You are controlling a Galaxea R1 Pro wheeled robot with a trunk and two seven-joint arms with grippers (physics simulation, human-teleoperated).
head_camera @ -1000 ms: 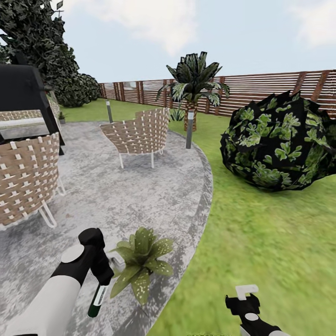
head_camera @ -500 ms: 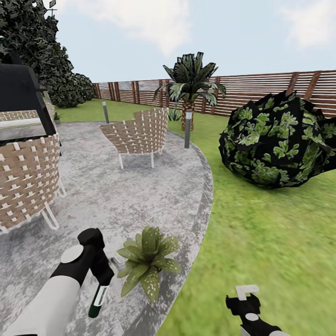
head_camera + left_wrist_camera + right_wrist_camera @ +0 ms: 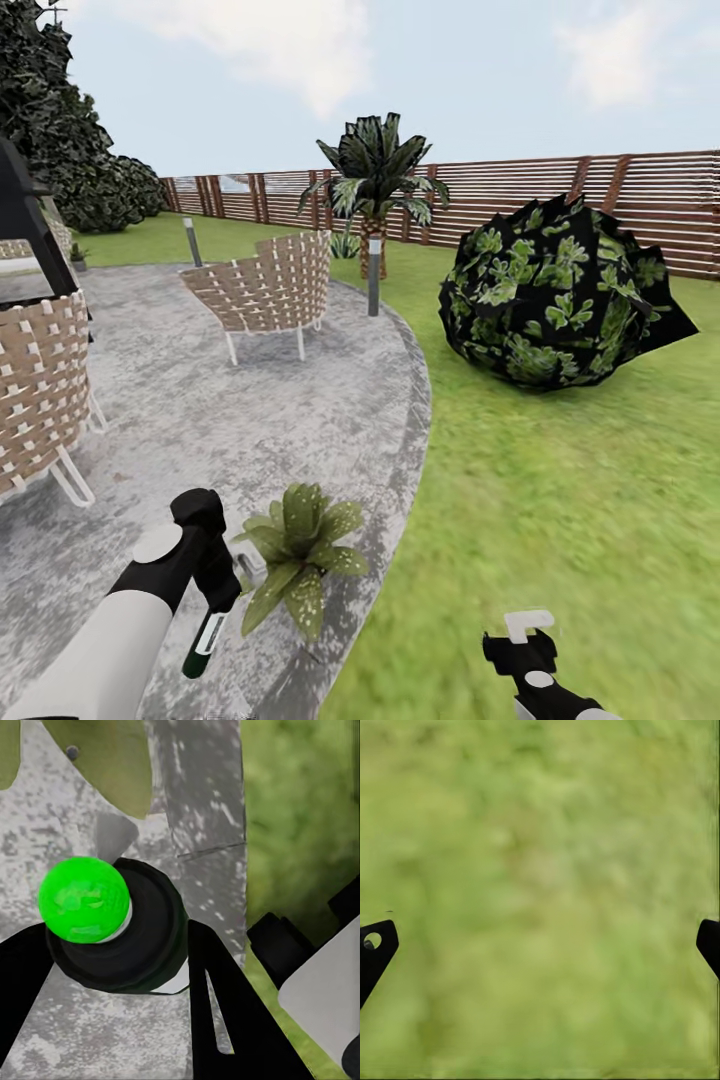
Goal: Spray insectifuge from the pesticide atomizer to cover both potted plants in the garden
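My left gripper (image 3: 216, 598) hangs low over the grey patio, shut on the pesticide atomizer (image 3: 205, 640), a slim dark green bottle with a white label, its end pointing down. In the left wrist view the atomizer (image 3: 84, 900) shows end-on, bright green tip in a black collar, between the black fingers (image 3: 217, 997) of the left gripper (image 3: 112, 945). A potted plant (image 3: 296, 545) with speckled pointed leaves sits right beside it near the patio's edge. The right gripper (image 3: 525, 632) hovers over the lawn, and the right wrist view shows this right gripper (image 3: 540, 945) open with nothing in it.
A wicker chair (image 3: 265, 290) stands mid-patio and another (image 3: 35, 390) at the left. A big dark bush (image 3: 550, 295), a palm (image 3: 372, 185), a lamp post (image 3: 374, 275) and the slatted fence (image 3: 600, 195) lie beyond, past the open lawn (image 3: 560, 500) on the right.
The whole picture has slid left, so the camera has turned right. Both arms keep their pose, and the plant sits slightly closer to the atomizer.
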